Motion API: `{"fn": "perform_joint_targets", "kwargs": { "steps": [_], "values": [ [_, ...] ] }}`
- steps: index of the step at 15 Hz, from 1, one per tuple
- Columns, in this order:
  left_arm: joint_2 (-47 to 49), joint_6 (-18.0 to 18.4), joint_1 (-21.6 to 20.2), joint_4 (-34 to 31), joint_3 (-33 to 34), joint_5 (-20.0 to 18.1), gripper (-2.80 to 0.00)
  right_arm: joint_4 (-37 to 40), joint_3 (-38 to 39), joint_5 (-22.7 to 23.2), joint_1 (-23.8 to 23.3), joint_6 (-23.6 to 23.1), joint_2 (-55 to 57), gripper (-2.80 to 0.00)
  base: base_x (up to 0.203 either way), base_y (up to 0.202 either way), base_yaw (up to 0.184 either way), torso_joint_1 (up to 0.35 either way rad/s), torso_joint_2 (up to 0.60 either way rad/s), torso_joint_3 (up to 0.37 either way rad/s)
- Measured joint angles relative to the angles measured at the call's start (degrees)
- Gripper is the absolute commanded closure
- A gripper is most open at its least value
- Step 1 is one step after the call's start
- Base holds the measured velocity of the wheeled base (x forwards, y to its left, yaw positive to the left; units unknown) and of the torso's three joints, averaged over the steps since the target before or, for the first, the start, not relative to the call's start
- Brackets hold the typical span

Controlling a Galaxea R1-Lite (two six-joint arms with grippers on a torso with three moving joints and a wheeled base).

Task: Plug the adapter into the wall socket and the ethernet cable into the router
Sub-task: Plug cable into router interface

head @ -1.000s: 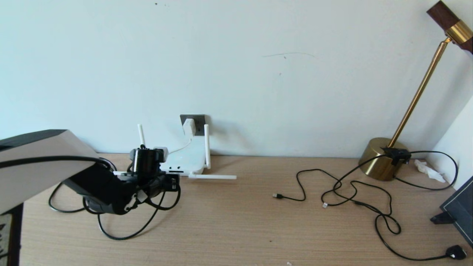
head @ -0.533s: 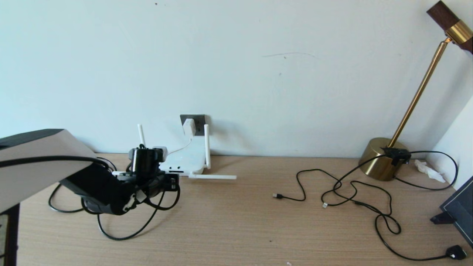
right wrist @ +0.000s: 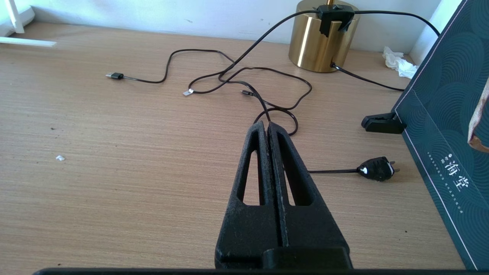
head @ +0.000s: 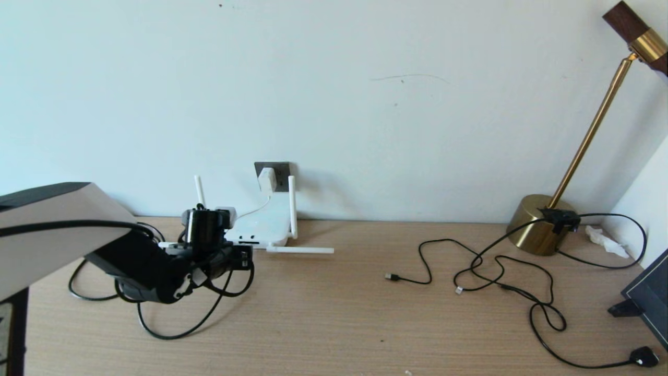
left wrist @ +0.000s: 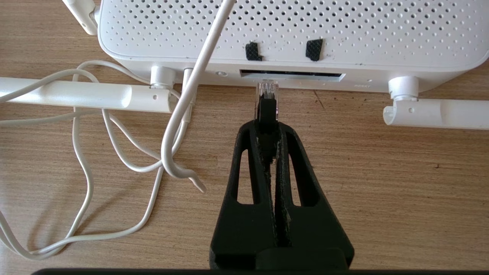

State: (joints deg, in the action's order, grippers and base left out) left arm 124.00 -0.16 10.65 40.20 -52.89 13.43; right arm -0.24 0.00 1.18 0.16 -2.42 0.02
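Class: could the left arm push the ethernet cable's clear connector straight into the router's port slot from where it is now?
Probably yes. The left gripper holds the ethernet cable with its clear tip right at the router slot, bare desk beneath, nothing between them.

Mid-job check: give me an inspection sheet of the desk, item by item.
Surface: wooden desk, small crumbs.
Job's things: adapter sits in the wall socket; router lies flat; ethernet cable tip at the port slot, not fully in.
Clutter: crumpled tissue, dark box.
Grippers: left gripper jaws shut on the ethernet cable; right gripper shut, empty, above the desk.
Cables: white cord looped; thin black cables, black plug.
Surroundings: white wall, brass lamp.
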Motion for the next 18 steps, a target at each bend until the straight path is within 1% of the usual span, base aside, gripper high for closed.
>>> {"fn": "perform_joint_targets", "kwargs": {
  "steps": [8, 18],
  "values": [
    [0.55, 0.0, -0.21, -0.1, -1.1, 0.02, 0.0, 0.02, 0.0, 0.0, -0.02, -0.01, 0.0, 0.0, 0.0, 0.0, 0.0, 0.0, 0.0, 0.0],
    [0.67, -0.08, -0.38, 0.01, -0.82, 0.02, 0.0, 0.02, 0.0, 0.02, 0.0, -0.01, 0.0, 0.0, 0.0, 0.0, 0.0, 0.0, 0.0, 0.0]
  ]
}}
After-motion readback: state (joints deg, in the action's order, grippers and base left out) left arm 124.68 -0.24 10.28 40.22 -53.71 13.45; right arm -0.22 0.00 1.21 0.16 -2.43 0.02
